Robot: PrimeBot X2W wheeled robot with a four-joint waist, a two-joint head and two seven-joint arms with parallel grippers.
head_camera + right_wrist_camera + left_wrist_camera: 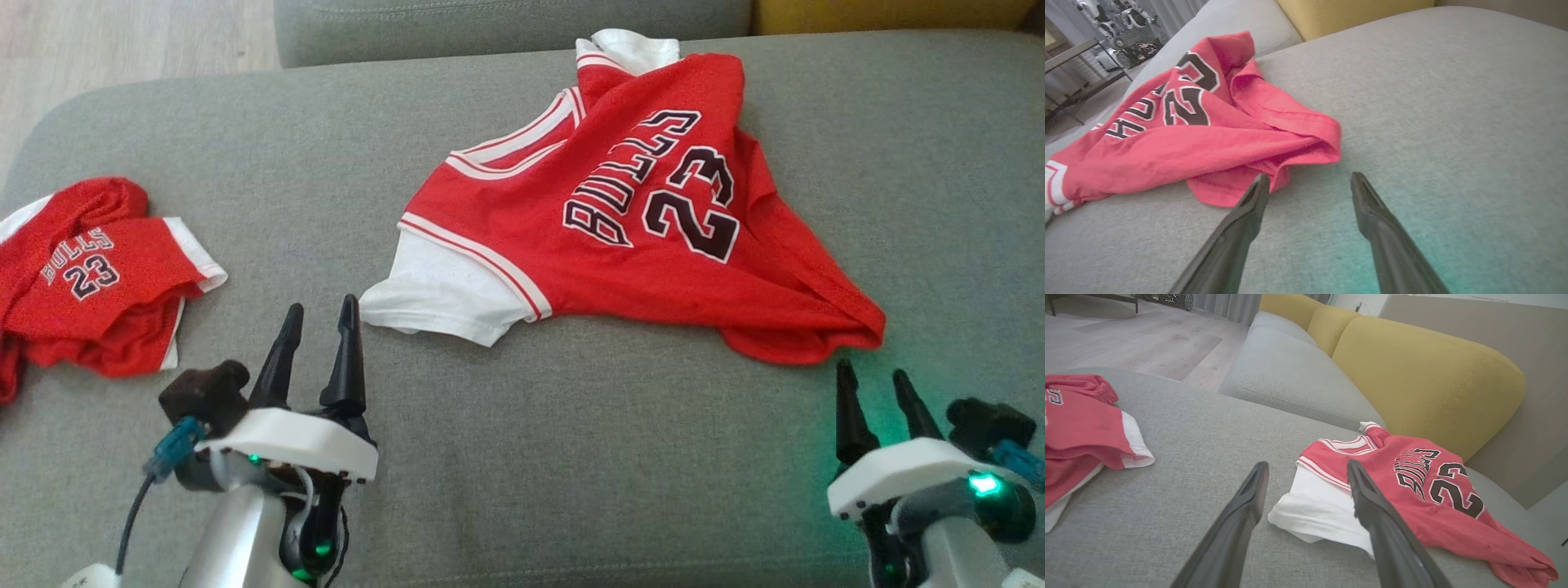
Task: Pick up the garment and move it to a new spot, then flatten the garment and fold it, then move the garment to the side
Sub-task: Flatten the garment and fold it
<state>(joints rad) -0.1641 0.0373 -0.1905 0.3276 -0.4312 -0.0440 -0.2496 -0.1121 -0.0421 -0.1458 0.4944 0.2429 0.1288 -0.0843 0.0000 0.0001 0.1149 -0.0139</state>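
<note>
Left gripper (pixel 322 306): fingers spread, empty, tips just short of white sleeve (pixel 441 298). Right gripper (pixel 871 371): fingers spread, empty, near hem (pixel 816 339). Red jersey (pixel 653 237), "BULLS 23", rumpled on grey sofa seat (pixel 571 457); neck leftward, hem rightward, long axis crosswise. Second jersey (pixel 90 269) far left. Yellow backrest (pixel 1425 375), wood floor (pixel 1147 347).

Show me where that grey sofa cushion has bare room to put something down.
Widest: the near strip of the grey fabric cushion, between left gripper and right gripper, before the large red 23 jersey. Also the gap between jersey and the small crumpled red garment. Crowded: left edge, centre back.
</note>
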